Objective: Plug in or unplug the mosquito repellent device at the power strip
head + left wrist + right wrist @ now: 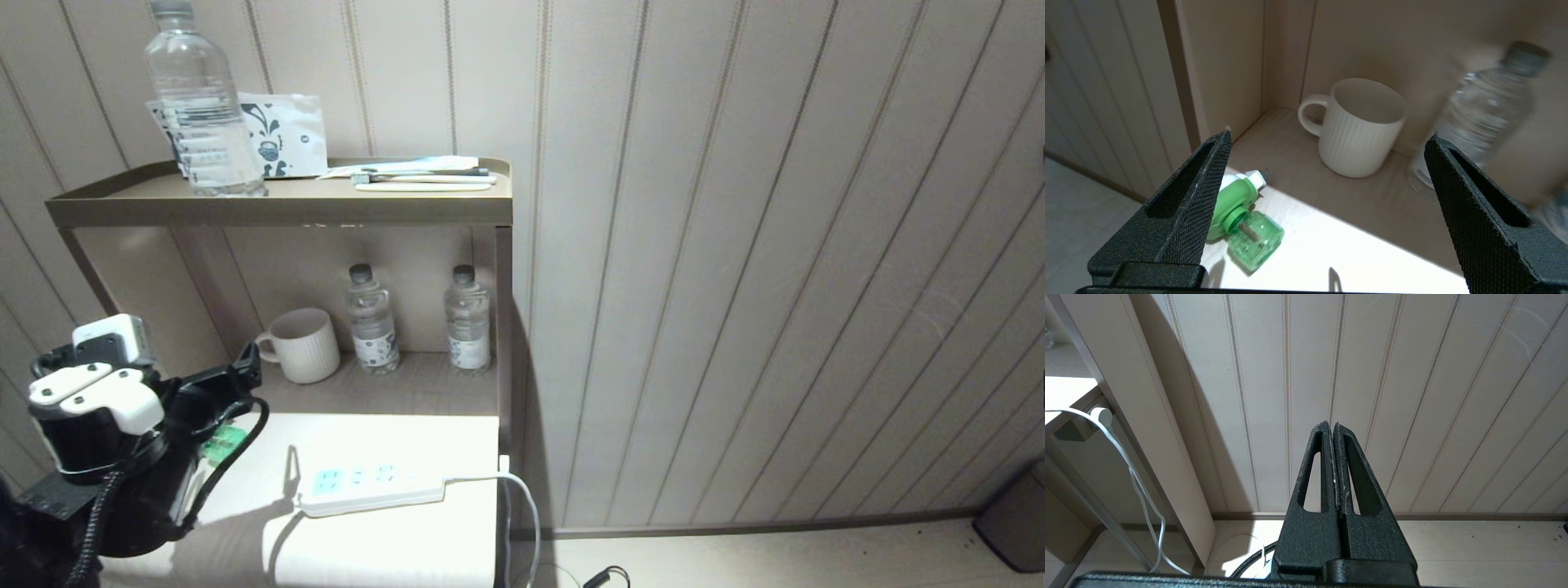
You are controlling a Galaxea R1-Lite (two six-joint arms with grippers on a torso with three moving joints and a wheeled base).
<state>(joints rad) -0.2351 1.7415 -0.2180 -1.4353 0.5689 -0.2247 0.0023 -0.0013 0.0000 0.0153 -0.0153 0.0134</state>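
The mosquito repellent device (1241,222) lies on its side on the bright white surface, in the lower left of the left wrist view, with the green bottle toward the camera and the white head toward the shelf corner. It is not in any socket. In the head view only a small green part of it shows at the lower left, behind the black arm.

The power strip (371,488) lies in the lower middle of the head view, well apart from the device, and its sockets carry no plug. The white cord (522,502) runs from its right end over the edge of the surface.

The left gripper (1327,147) hangs above the device with its jaws spread wide and nothing between them; one finger covers part of the white head. The right gripper (1333,428) is parked facing the panelled wall (1412,396), fingers pressed together and empty.

As it looks, the device is out of the strip and released. If unplugging is the goal, this part seems done. If plugging in is the goal, everything is left: grasp, carry, insert.

A white mug (1357,126) stands behind the device.
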